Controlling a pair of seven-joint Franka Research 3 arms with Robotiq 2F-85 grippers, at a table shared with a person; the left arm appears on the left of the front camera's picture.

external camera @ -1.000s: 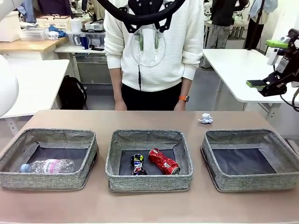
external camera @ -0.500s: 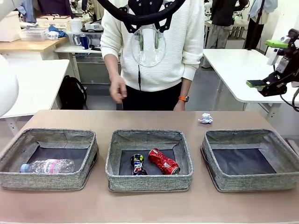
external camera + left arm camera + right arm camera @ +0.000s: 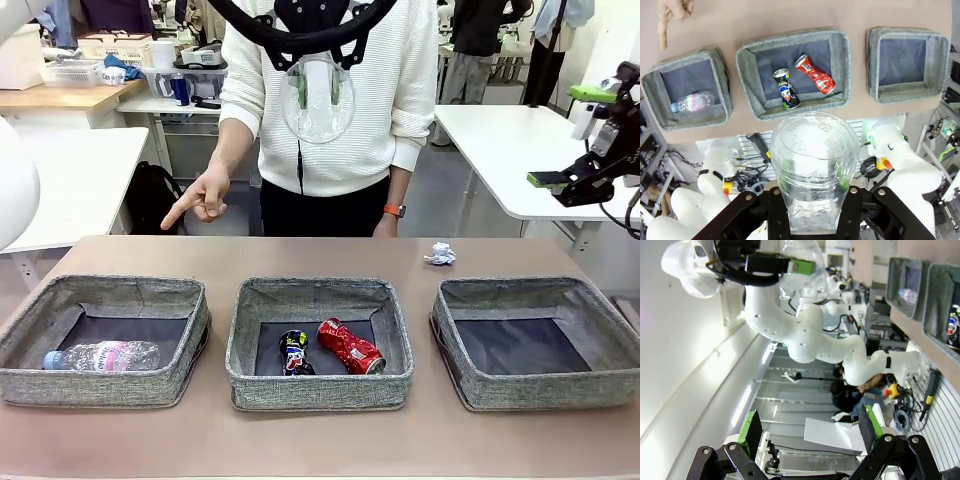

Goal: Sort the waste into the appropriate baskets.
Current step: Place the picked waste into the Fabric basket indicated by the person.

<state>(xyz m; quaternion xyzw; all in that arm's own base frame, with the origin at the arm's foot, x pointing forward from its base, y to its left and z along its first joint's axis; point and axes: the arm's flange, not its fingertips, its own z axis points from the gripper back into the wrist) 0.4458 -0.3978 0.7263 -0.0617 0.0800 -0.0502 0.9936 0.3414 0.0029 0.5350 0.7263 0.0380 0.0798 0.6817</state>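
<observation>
My left gripper (image 3: 317, 85) hangs high above the middle basket (image 3: 320, 392), shut on a clear plastic cup (image 3: 317, 100); the left wrist view looks down past the cup (image 3: 814, 165). A clear bottle (image 3: 105, 355) with a pink label lies in the left basket (image 3: 100, 388). The middle basket holds a crushed dark can (image 3: 293, 352) and a crushed red can (image 3: 350, 346). Nothing lies in the right basket (image 3: 535, 395). A crumpled paper ball (image 3: 439, 254) sits on the table behind it. My right gripper (image 3: 572, 137) stands open, off to the far right.
A person stands at the far side. One hand (image 3: 200, 200) points a finger down over the table's far left, behind the left basket; the other rests at the table's edge. Bare table runs along the front of the baskets.
The person's hand has come up from the table's edge and swung left, and now points a finger down toward the left basket. Neither arm has moved.
</observation>
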